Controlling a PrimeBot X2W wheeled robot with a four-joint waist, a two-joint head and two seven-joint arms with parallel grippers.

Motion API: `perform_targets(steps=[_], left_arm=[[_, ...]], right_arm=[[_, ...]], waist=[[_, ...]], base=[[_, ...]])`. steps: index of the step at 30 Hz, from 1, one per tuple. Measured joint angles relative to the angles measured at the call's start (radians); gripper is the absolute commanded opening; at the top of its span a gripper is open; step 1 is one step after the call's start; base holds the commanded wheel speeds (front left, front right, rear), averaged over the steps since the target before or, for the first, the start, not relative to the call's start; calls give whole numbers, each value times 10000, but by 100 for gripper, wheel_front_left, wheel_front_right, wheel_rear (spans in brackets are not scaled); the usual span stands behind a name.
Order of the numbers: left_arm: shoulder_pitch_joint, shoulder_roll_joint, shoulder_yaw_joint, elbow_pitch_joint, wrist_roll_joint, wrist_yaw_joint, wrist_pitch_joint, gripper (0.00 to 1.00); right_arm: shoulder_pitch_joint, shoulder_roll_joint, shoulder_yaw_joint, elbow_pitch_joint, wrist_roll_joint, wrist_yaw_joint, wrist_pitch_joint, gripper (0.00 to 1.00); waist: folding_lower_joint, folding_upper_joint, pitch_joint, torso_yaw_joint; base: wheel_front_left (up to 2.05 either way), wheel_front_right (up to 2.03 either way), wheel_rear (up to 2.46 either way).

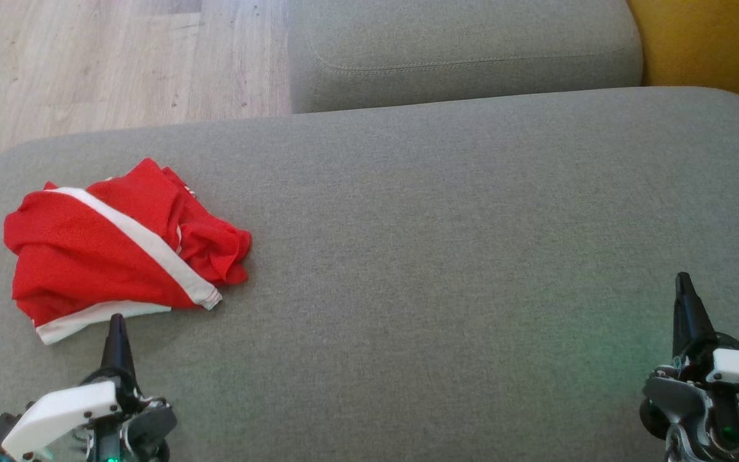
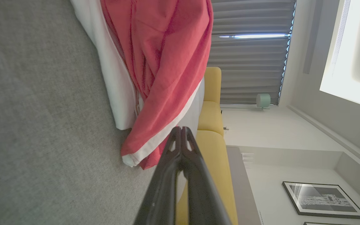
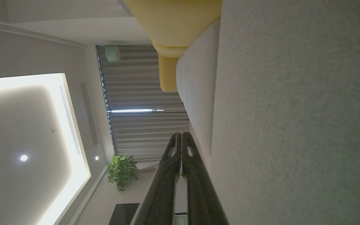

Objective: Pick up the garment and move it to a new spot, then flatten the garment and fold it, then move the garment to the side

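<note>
A red garment [image 1: 113,250] with white stripes lies crumpled on the left part of a grey cushion [image 1: 446,256]. My left gripper [image 1: 117,321] is shut and empty, its tip just short of the garment's white hem at the near side. In the left wrist view the garment [image 2: 161,62] lies right ahead of the closed left gripper [image 2: 181,129]. My right gripper [image 1: 684,279] is shut and empty at the lower right, far from the garment, over bare cushion. The right wrist view shows the right gripper [image 3: 181,135] with its fingers pressed together beside the grey cushion [image 3: 292,125].
A second grey cushion [image 1: 466,51] lies behind the first. Wooden floor [image 1: 106,58] shows at the far left and a yellow seat [image 1: 716,45] at the far right. The wide middle and right of the near cushion is bare fabric.
</note>
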Motion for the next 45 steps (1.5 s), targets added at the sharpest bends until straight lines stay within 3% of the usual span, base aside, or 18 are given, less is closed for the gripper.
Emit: perform_targets(steps=[2,3,8,14,26,37,45], left_arm=[[0,0,0,0,0,0,0,0],[0,0,0,0,0,0,0,100],[465,-40,-92,623,2,8,-19,100],[602,-59,-109,541,4,8,-151,100],[603,-59,-98,313,244,8,-531,100],[602,-59,134,-86,1258,8,-826,100],[594,-59,86,-600,2696,69,-1081,100]], right_arm=[[0,0,0,0,0,0,0,0],[0,0,0,2,0,0,0,100],[411,50,27,660,-2,0,-15,100],[511,54,159,619,-54,0,-148,100],[464,54,301,447,-1290,0,-502,100],[428,54,433,33,-3135,0,-815,100],[412,54,612,-384,-4638,0,-1035,100]], waist=[[0,0,0,0],[0,0,0,0],[0,0,2,-2],[0,0,-1,-9],[0,0,-9,-19],[0,0,8,-43],[0,0,42,-49]], base=[[0,0,0],[0,0,0],[0,0,0],[0,0,0],[0,0,0],[0,0,0],[0,0,0]])
